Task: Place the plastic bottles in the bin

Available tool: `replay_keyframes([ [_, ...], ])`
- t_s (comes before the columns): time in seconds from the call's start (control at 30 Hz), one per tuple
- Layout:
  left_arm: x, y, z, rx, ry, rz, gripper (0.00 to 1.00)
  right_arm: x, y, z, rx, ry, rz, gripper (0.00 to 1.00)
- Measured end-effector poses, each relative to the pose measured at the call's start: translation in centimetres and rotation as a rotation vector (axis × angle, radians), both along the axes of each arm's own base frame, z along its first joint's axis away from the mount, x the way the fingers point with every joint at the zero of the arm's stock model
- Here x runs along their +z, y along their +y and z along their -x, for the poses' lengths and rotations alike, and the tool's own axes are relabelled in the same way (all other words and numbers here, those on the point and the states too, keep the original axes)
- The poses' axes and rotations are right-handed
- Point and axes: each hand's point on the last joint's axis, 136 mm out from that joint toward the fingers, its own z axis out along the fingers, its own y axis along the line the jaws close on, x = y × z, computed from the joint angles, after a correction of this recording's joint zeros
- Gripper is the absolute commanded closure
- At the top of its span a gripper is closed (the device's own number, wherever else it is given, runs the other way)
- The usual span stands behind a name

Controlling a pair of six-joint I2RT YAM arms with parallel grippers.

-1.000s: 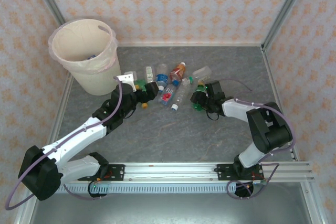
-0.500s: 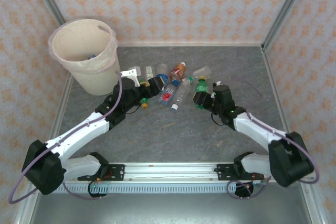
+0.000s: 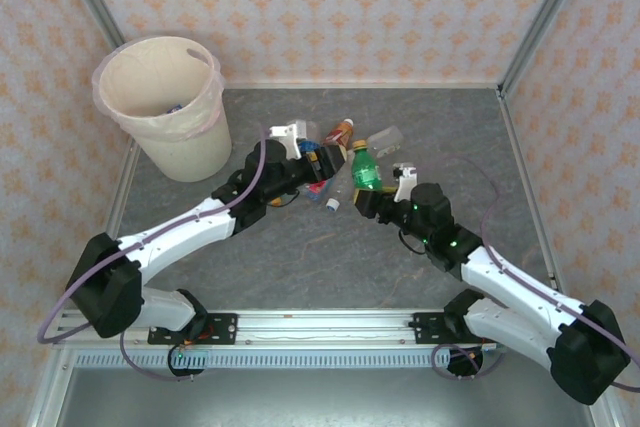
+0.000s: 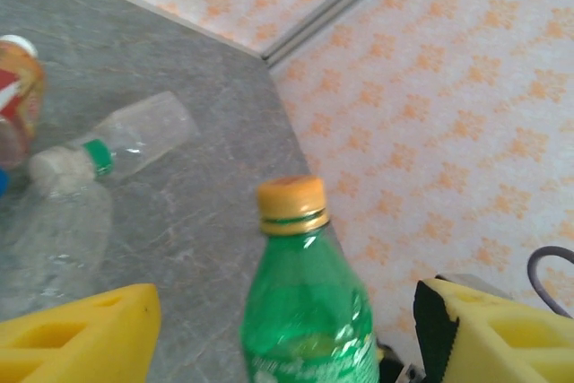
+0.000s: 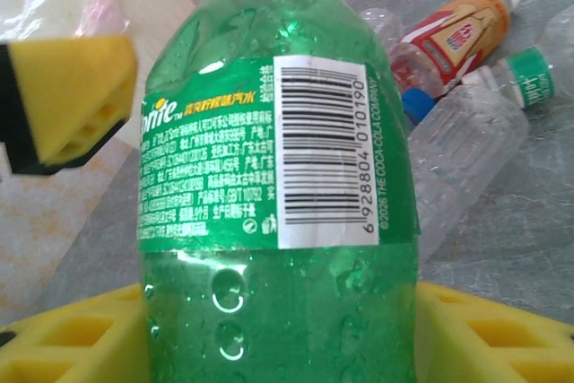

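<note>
So the right pincer (image 5: 282,334) is clamped low on the green plastic soda bottle with the yellow cap (image 3: 365,169), holding it upright around the centre of the overhead view. The left pincer (image 4: 291,329) sits just left of it with its jaws wide. The bottle is framed between its yellow fingers (image 4: 85,334) but they're not touching it, far as I can tell.

Looks like a handover to me. The risk is the right one letting go before the left has squeezed. Then that slick round bottle drops onto the grey stone-look worktop (image 3: 330,257) or into the pile of loose plastic bottles (image 3: 335,142) behind. The tall cream bin with the pinkish liner (image 3: 190,152) is way off, upper left.
</note>
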Motion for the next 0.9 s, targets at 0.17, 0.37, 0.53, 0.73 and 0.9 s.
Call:
replay_keyframes([
  [0.17,-0.2,-1.2,-0.8,-0.012,0.011,0.012,0.33,0.5,1.1,1.1,0.054,-0.031,0.007,0.36],
  [0.37,-0.6,-2.7,-1.1,-0.046,0.022,0.009,0.37,1.2,1.3,1.6,0.071,-0.061,0.005,0.36],
  [0.53,-0.6,-3.9,-0.7,-0.082,0.024,0.011,0.46,1.2,1.2,1.5,0.065,-0.067,0.012,0.36],
  [0.73,-0.5,-4.1,-0.9,-0.085,0.018,0.007,0.65,1.3,1.2,1.5,0.063,-0.071,0.012,0.33],
  [0.9,0.1,-4.2,-1.0,-0.085,0.000,0.001,0.66,1.3,1.1,1.3,0.055,-0.075,0.018,0.11],
])
